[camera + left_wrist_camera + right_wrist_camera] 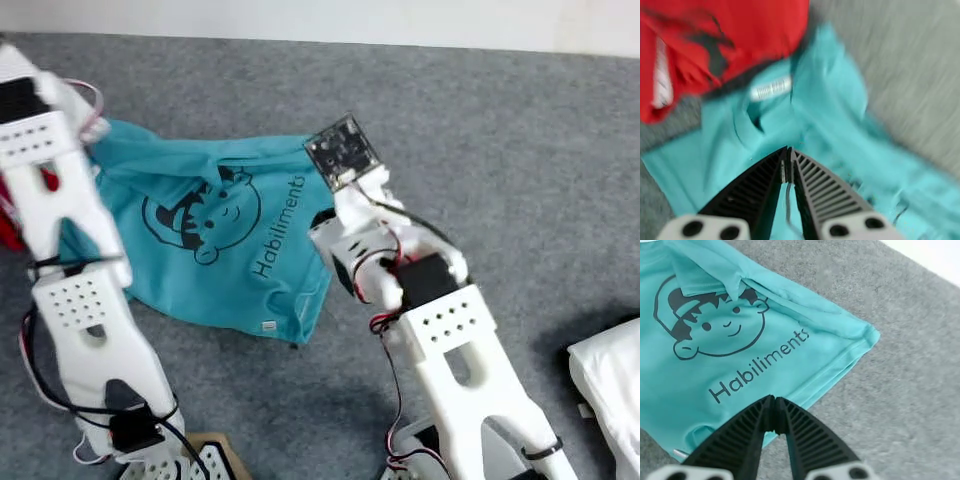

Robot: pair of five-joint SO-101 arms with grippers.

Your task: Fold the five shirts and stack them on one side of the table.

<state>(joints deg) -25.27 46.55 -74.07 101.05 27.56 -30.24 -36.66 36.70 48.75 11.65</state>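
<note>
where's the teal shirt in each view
High view: teal shirt lies left of centre, between the arms.
Left wrist view: its collar end, beside a red shirt.
Right wrist view: its printed front, beyond the right gripper's shut jaws.
Shared landmark: cartoon face, in high and right wrist views.

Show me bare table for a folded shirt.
Free: the far grey table between the teal shirt and the white cloth at the high view's right edge. Crowded: the opposite side, where the red shirt meets the teal one.
</note>
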